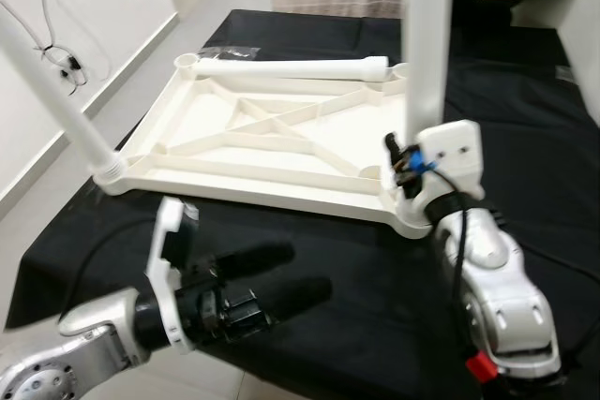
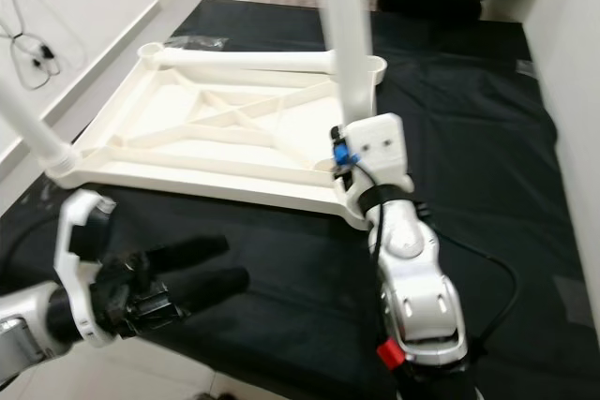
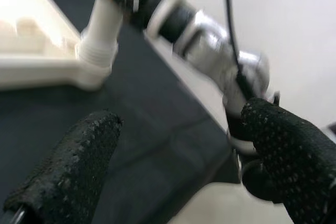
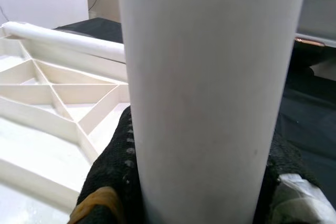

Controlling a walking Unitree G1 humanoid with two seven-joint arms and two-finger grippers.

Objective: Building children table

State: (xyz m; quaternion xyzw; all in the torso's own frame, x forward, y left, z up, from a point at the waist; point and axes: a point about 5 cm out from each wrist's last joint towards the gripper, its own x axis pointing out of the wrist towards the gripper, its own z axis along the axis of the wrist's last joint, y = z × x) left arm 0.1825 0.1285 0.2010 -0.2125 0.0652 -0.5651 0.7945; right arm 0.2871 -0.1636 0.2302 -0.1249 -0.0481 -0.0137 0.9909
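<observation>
1. Top (image 1: 253, 133): white plastic tabletop, ribbed underside up, lying on a black cloth (image 1: 525, 138) over a table.
2. Legs: one leg (image 1: 427, 35) stands upright in the top's near right corner socket; another (image 1: 52, 91) rises at a slant from the near left corner; a third (image 1: 291, 68) lies loose along the far edge, between two open sockets.
3. Right gripper (image 4: 199, 182): at the near right corner, fingers (image 4: 113, 177) pinching the base of the upright leg just above its socket.
4. Left gripper (image 1: 272, 278): over the cloth's near edge, fingers spread, holding nothing.
5. Step, as judged: seating the near right leg.
6. Next move, as judged: keep the leg vertical while turning or pressing it home, then fetch the loose leg for a far socket.
</observation>
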